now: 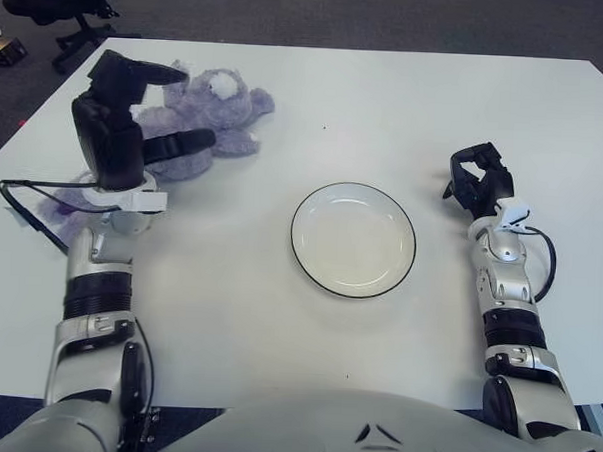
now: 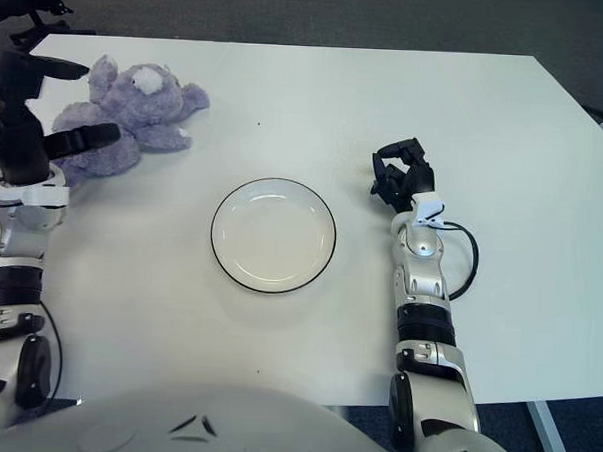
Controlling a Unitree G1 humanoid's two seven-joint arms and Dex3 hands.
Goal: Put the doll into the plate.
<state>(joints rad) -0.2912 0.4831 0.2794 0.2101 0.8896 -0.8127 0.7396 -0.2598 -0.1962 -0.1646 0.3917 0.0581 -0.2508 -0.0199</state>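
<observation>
The doll (image 1: 201,112), a purple plush animal with a white patch on its head, lies sprawled near the far left corner of the white table (image 1: 387,100). Its head and upper body are toward the far edge, and its legs trail toward the left edge, mostly hidden behind the left arm. It is well apart from the plate (image 1: 353,238), which sits empty near the middle of the table, a white dish with a thin dark rim.

The left hand (image 1: 126,118) shows over the doll's lower body, close to the left edge. Its black fingers (image 1: 180,143) are partly open, one reaching out level toward the plush body and another pointing out above it. They hold nothing; whether any finger touches the fur cannot be told.

The right hand (image 1: 478,184) shows to the right of the plate, well in from the right edge, with its fingers curled in loosely around nothing.

Beyond the far left corner, on the dark floor, stands the base of an office chair (image 1: 61,5).
</observation>
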